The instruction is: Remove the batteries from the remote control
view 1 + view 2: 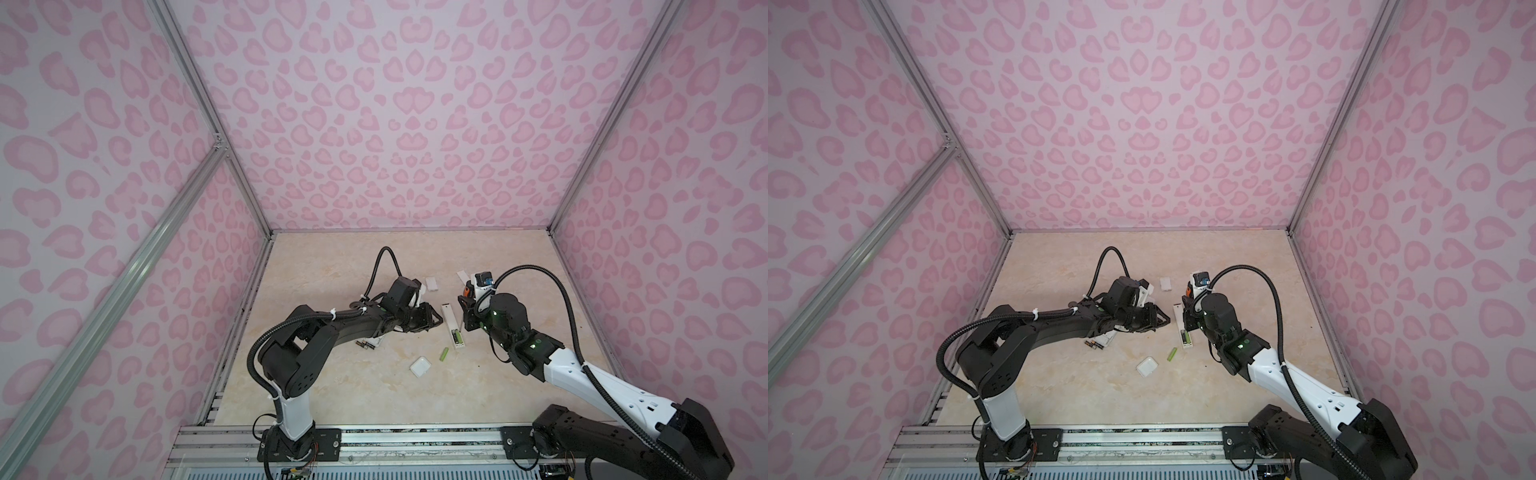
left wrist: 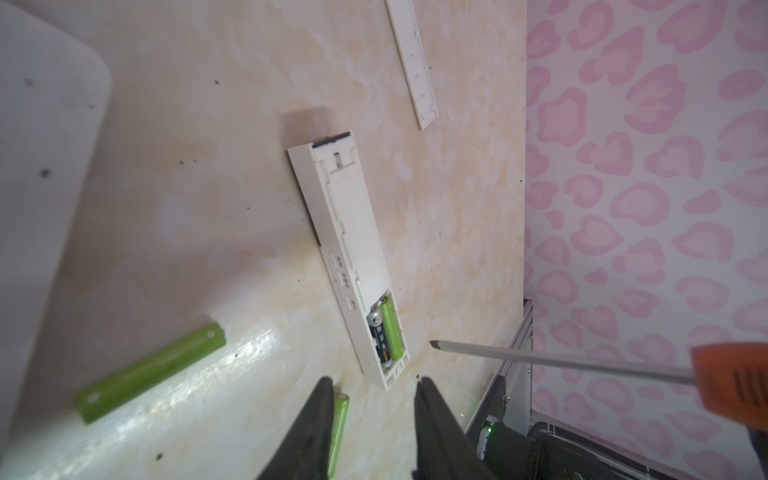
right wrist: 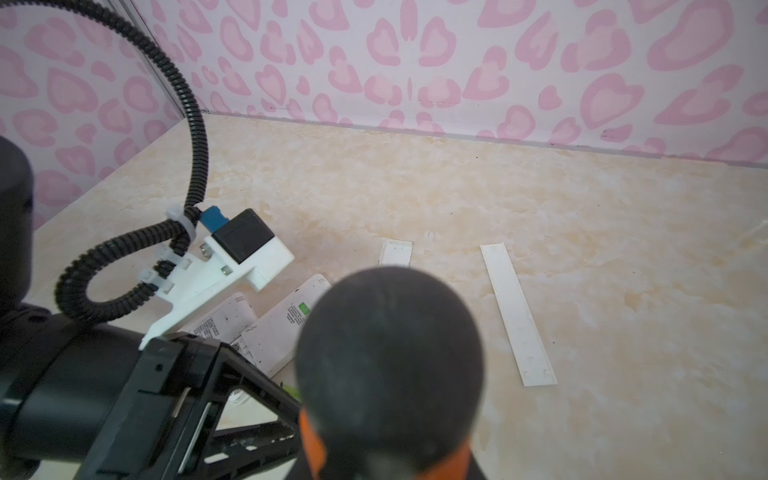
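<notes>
The white remote control (image 1: 450,320) (image 2: 353,249) lies back up with its compartment uncovered. Inside sit a lime-green battery (image 2: 392,332) and a dark battery (image 2: 379,336). My left gripper (image 2: 374,384) (image 1: 434,322) is open just off that end, and a green battery (image 2: 338,432) lies along the inner side of one finger. Another green battery (image 1: 444,354) (image 2: 149,374) rests loose on the table. Two dark batteries (image 1: 363,344) lie under the left arm. My right gripper (image 1: 466,309) is shut on the orange-handled screwdriver (image 2: 561,361), whose tip sits close beside the compartment.
A white square cover (image 1: 420,366) lies toward the front, a small one (image 1: 432,284) toward the back. A long white strip (image 3: 517,316) lies beyond the remote. Two more white remotes (image 3: 282,328) lie under the left wrist. Pink walls close three sides.
</notes>
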Robot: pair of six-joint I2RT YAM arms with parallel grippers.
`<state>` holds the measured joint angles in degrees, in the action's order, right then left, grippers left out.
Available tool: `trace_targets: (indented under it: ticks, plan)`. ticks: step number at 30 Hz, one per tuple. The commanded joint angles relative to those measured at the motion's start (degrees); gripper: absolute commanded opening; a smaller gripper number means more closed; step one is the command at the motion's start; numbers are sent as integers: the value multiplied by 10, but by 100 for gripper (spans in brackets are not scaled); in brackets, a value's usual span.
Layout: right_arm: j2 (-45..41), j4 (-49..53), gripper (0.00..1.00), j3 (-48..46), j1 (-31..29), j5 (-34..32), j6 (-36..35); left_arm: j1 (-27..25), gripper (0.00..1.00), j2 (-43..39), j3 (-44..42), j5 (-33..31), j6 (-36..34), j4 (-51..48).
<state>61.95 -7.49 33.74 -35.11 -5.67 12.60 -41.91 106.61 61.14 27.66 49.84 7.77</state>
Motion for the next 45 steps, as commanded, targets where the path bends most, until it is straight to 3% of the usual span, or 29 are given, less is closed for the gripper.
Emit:
trace_targets:
  ticks: [1, 22, 25, 45]
  plan:
    - [12, -56, 0, -12, 2, 16, -6, -1, 37, 28, 30, 17, 18, 9]
    - [41, -99, 0, -33, 12, 34, -2, -16, 37, 91, 69, 25, 19, -2]
    - [47, -107, 0, -35, 16, 33, 10, -17, 32, 91, 68, 22, 17, -3]
    - [46, -168, 0, -83, 9, 16, -3, -27, 27, 102, 47, 13, 48, 10]
